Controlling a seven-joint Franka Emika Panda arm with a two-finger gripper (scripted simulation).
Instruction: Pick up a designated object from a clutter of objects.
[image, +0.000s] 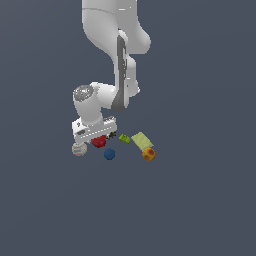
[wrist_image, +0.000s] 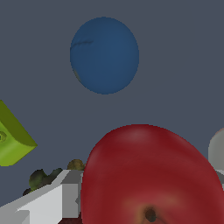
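End effector (image: 99, 138) is right down over the red apple-like ball (image: 99, 142), the ball sitting directly beneath it between white baseball (image: 78, 149) and blue ball (image: 109, 154), though whether its fingers have clamped I cannot tell.

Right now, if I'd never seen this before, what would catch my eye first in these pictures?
The big white robot arm reaching down from above, its fingers right over a glossy red apple. That apple fills the wrist view, with a blue ball beyond it. In the exterior view, the small colourful items huddle on the dark grey floor, an orange fruit at their right end.
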